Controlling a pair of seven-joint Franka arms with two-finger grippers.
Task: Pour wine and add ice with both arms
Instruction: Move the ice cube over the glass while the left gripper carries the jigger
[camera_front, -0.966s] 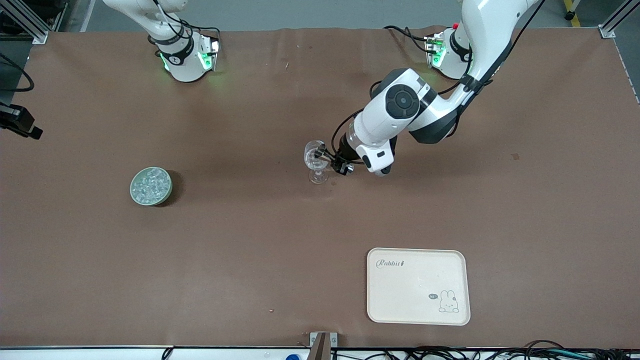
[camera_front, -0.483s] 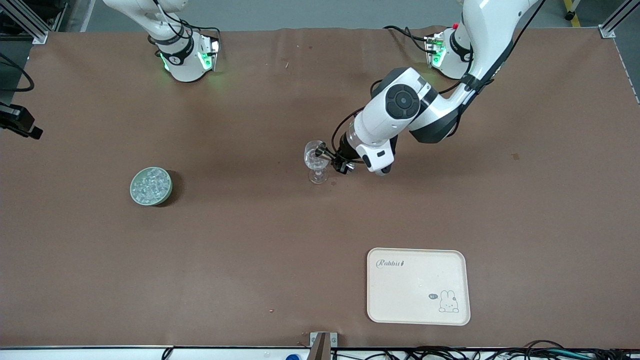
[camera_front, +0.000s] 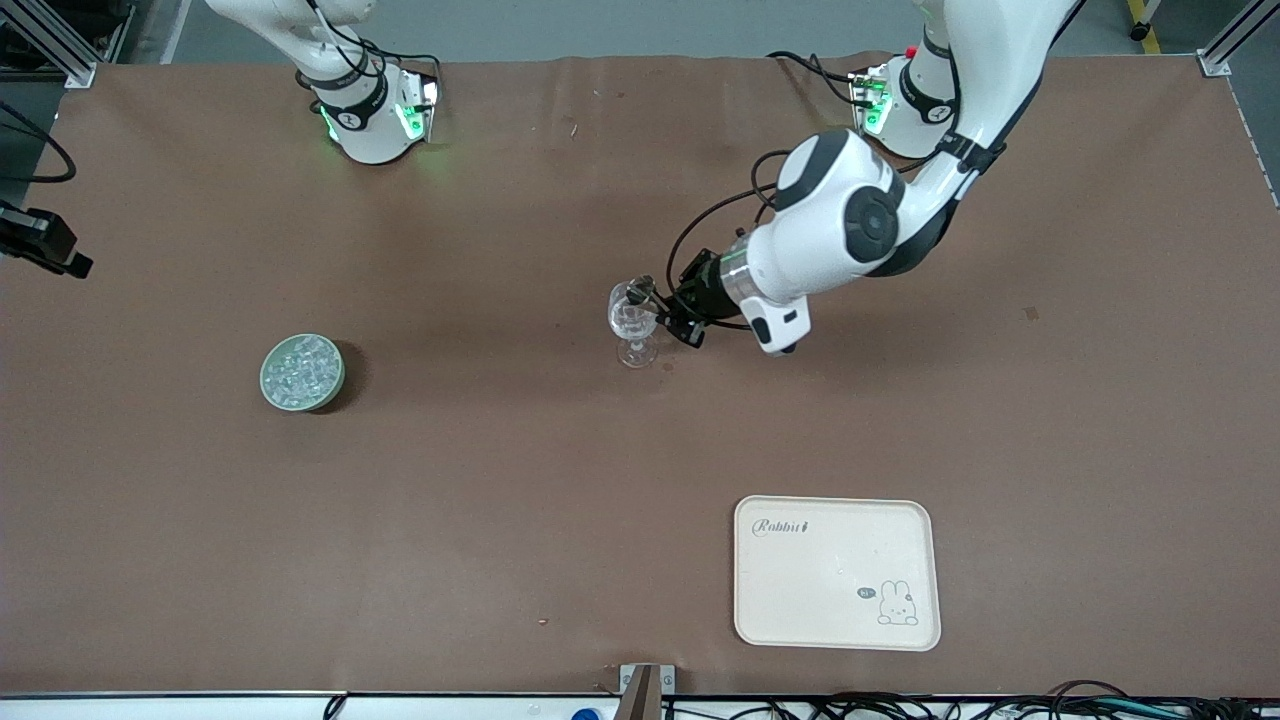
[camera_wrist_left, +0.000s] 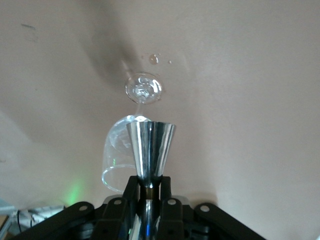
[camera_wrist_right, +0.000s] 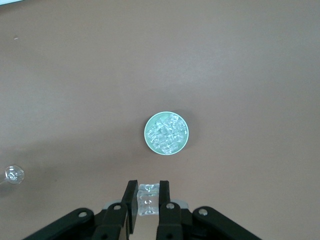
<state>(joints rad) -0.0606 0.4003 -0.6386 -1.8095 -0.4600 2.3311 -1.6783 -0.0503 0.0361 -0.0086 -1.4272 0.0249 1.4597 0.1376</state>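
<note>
My left hand (camera_front: 650, 304) is clamped on a steel jigger (camera_wrist_left: 150, 150), tipped sideways, mouth at the rim of the one upright wine glass (camera_front: 632, 325) mid-bench. My right hand (camera_wrist_right: 146, 202) pinches one ice cube (camera_wrist_right: 147, 199), apparently high above the single green bowl (camera_front: 302, 373) of ice (camera_wrist_right: 166, 133). One tray (camera_front: 836, 572) sits nearer the camera.

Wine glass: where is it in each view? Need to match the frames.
Front view: the wine glass stands mid-table, at the left gripper.
Left wrist view: centre of the picture, its foot past the metal jigger held in the fingers.
Right wrist view: only a small piece at the picture's edge.
Shared landmark: the green bowl of ice, absent from the left wrist view.
</note>
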